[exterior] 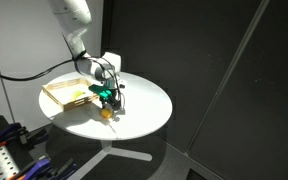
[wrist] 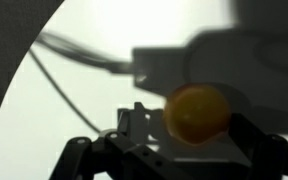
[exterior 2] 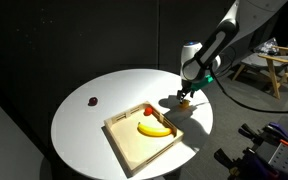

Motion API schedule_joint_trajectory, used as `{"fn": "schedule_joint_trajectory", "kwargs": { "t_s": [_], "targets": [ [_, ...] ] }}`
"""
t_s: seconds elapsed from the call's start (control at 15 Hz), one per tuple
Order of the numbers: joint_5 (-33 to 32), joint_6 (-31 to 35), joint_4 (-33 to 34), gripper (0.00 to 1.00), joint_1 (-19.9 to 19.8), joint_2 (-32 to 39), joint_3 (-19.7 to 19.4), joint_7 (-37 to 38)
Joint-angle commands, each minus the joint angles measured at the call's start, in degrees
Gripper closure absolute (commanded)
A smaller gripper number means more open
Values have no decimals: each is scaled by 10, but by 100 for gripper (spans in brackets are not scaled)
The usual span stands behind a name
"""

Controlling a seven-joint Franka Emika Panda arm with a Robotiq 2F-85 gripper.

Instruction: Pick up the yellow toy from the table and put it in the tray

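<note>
The yellow toy is a small round ball lying on the white round table, just outside the tray's corner. It also shows in both exterior views. My gripper hangs right over it, open, with a finger on each side of the ball. A gap shows between the ball and one finger. The light wooden tray lies beside the gripper on the table.
A yellow curved piece and a small red piece lie inside the tray. A tiny dark bead sits on the table away from the tray. The table edge is close behind the gripper.
</note>
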Motion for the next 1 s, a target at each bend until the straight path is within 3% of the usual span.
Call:
{"fn": "schedule_joint_trajectory", "kwargs": {
  "t_s": [0.0,0.6,0.67,0.73,0.93],
  "targets": [
    [-18,-5,14,0,5,10,-9,21],
    [-16,-7,21,0,3,26,-14,23],
    [-16,-9,23,25,4,28,-15,25],
    [-16,-11,25,26,4,29,-15,26],
    [-17,-22,25,51,7,25,-19,32]
  ]
}}
